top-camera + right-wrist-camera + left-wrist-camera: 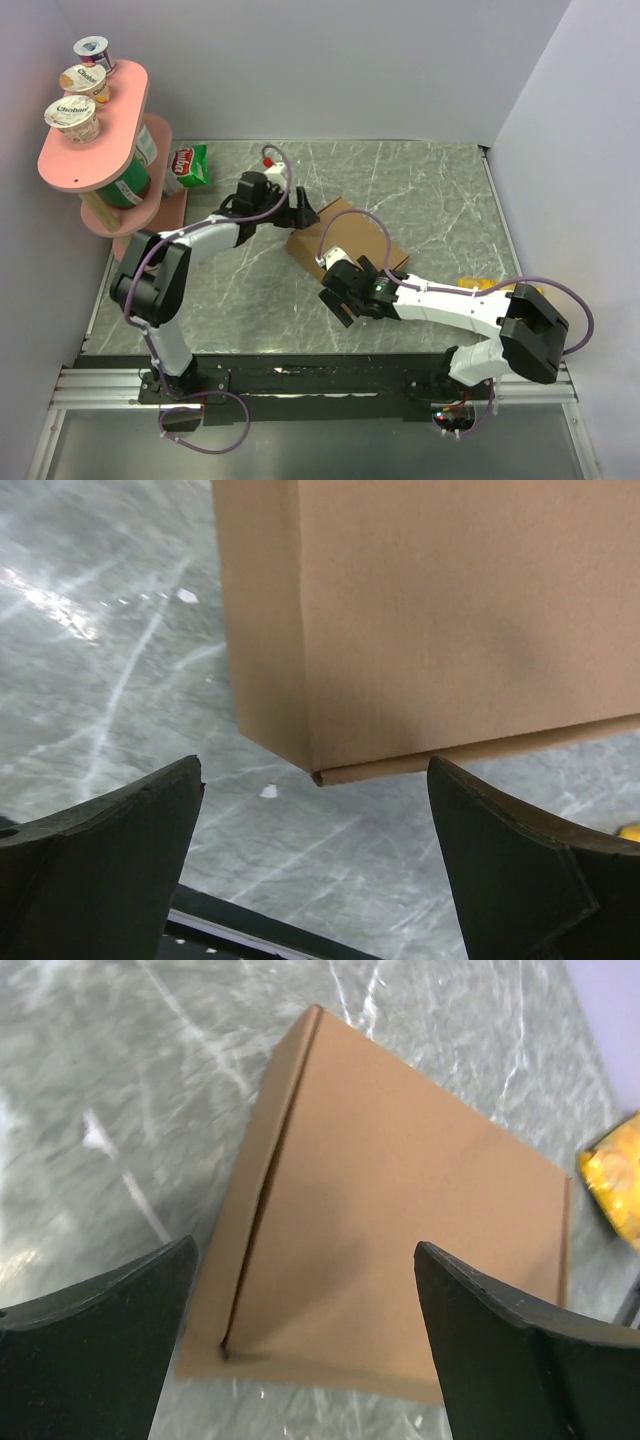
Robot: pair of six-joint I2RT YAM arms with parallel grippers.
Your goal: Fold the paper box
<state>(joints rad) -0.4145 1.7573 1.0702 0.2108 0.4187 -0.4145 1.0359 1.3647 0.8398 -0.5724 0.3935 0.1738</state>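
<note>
The paper box (350,232) is plain brown cardboard, lying closed and flat in the middle of the table. My left gripper (303,214) is open at the box's far-left corner, just above it. In the left wrist view the box (400,1220) lies between and beyond the open gripper (305,1248), with a dark seam along its left side. My right gripper (337,291) is open and empty at the box's near-left corner. In the right wrist view the box (430,610) has its corner just ahead of the open gripper (315,764). Neither gripper holds the box.
A pink three-tier stand (70,165) with yogurt cups (74,115) and a green can (128,182) is at the far left. A green snack bag (190,165) lies beside it. A yellow packet (478,285) lies right of the box, also in the left wrist view (615,1185).
</note>
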